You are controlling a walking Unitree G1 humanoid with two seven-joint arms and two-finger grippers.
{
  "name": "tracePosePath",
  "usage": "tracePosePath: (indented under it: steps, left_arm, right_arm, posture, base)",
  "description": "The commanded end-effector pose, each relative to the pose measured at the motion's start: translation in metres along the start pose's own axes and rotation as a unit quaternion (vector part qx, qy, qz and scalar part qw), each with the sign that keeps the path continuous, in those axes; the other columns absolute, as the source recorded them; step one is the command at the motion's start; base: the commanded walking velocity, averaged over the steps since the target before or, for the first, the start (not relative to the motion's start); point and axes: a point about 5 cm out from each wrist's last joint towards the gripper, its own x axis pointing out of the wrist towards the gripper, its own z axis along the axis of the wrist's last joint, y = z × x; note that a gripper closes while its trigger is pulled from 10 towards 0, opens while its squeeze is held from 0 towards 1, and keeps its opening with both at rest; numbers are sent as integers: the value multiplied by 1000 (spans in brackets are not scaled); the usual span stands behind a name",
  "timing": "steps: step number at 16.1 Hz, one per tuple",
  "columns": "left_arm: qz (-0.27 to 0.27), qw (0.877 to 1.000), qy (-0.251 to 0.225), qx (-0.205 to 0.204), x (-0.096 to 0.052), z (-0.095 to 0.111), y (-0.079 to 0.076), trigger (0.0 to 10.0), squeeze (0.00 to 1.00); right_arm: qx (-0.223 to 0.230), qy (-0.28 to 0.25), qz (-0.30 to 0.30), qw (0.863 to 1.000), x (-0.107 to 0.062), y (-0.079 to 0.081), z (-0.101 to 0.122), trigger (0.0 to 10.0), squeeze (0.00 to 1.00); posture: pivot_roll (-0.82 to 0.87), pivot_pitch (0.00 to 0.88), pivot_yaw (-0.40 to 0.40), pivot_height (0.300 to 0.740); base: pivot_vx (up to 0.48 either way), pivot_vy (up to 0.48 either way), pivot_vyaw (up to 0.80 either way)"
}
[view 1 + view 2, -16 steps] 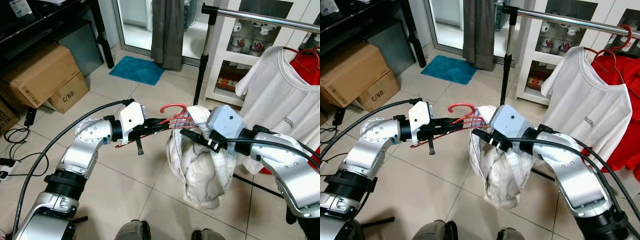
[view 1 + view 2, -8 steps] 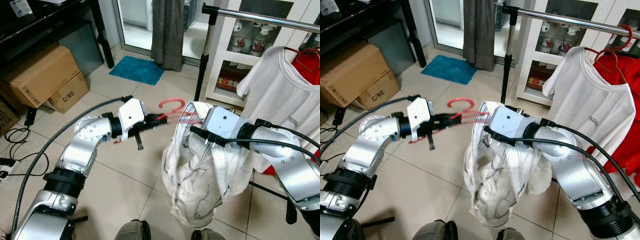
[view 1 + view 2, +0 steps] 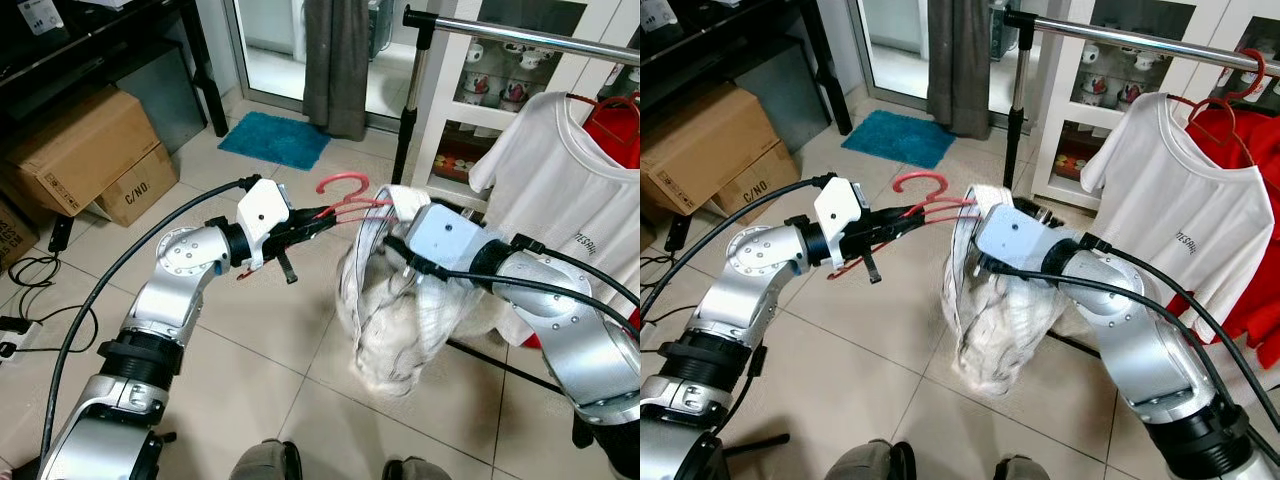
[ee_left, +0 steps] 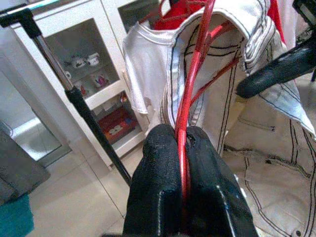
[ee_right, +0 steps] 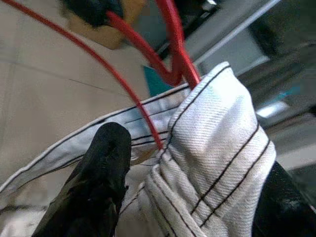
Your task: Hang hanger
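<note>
Left end effector (image 4: 181, 163) on thin red wire hanger (image 4: 190, 89)

Hanger (image 3: 345, 200) lower part hidden inside garment (image 3: 400, 320); right gripper (image 3: 395, 245) fingers on either side of the cloth's edge.

My head cameras looked down over both arms; each wrist camera sat close, sharing the red hanger (image 4: 190, 94) at twelve o'clock.

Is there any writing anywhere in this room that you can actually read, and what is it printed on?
"C/NO": on the smaller brown cardboard box on the floor.
Dark lettering on the hanging white T-shirt: too small to read.
Label on the larger brown cardboard box: too blurred to read.
White sticker on the black shelf: unreadable.
</note>
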Motion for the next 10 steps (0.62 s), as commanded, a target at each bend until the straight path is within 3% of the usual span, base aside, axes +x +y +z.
tracePosePath:
  steps: [1, 5, 7, 10]
  left_arm:
    - [26, 999, -39, 9, 0, 15, 10, 0, 0]
    - [44, 997, -64, -2, 1, 21, 13, 0, 0]
    - [48, 996, -73, -8, 3, 22, 12, 0, 0]
    - [54, 995, -77, -14, 2, 22, 14, 0, 0]
  right_arm:
    - [-8, -10, -13, 1000, -1, 2, 5, 10000, 0]
    - [-26, 9, -94, 995, 2, -3, 2, 10000, 0]
    - [-79, -18, -145, 986, 3, -3, 8, 10000, 0]
    - [-100, -64, -151, 981, 1, -2, 17, 10000, 0]
  posture:
    - [-62, 95, 96, 740]
    - [-63, 94, 92, 740]
    - [-65, 90, 90, 740]
    - [-67, 85, 90, 740]
  base:
    - [0, 0, 0]
    - [0, 0, 0]
    - [0, 0, 0]
    - [0, 0, 0]
